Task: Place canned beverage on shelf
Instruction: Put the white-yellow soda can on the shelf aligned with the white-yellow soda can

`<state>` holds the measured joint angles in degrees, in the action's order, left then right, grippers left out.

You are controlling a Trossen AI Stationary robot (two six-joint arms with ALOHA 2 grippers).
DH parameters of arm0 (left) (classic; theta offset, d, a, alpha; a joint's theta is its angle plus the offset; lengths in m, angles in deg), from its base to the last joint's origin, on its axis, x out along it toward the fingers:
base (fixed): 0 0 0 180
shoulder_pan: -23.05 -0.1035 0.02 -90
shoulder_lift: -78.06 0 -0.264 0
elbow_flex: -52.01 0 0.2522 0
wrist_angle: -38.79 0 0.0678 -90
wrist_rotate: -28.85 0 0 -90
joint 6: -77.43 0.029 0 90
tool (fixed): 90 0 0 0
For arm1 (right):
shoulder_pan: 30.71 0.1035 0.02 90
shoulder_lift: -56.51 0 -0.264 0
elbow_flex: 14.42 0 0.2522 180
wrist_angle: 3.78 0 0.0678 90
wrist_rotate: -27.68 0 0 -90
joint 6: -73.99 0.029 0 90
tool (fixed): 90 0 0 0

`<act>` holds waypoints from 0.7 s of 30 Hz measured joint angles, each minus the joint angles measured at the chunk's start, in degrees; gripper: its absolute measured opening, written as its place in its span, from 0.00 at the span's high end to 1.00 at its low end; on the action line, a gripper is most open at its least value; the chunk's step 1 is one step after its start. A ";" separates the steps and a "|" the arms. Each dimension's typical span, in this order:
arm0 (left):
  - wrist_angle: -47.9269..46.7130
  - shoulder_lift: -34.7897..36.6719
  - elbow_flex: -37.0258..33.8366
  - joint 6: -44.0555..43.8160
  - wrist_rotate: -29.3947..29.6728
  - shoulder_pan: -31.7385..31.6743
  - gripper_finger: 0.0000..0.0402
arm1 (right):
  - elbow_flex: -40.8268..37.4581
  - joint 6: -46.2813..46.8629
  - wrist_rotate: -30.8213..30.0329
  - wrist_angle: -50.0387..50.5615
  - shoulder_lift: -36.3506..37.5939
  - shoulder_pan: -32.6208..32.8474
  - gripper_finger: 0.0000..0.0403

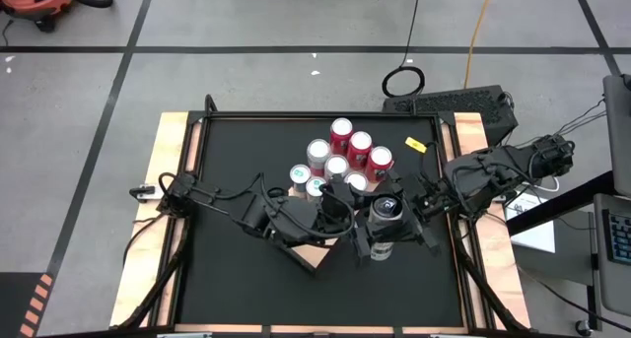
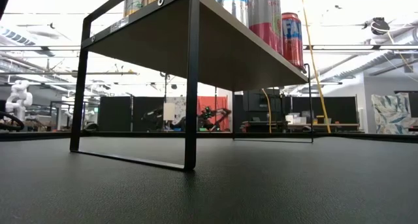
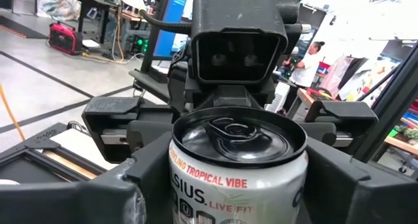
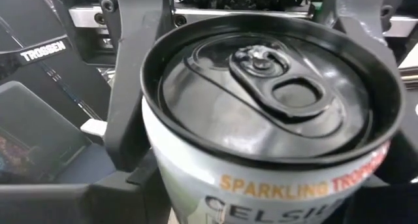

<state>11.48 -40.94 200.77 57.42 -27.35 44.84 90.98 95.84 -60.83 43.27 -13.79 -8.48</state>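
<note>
Because both grippers meet at one can, we read a handover: the right gripper clamps it upright, while the left gripper brackets it, grip uncertain. Beyond the jaws, the shelf carries eight cans.

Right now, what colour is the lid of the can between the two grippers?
Black, on a white can with orange lettering; the right wrist view shows it best.
</note>
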 joint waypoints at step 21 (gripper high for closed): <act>0.86 -0.11 -0.11 -0.65 1.13 0.84 0.39 | 0.10 2.96 1.36 -0.27 0.83 -0.04 0.17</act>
<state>12.34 -41.05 200.66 56.77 -26.23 45.67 91.08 98.80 -59.47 43.01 -12.96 -8.52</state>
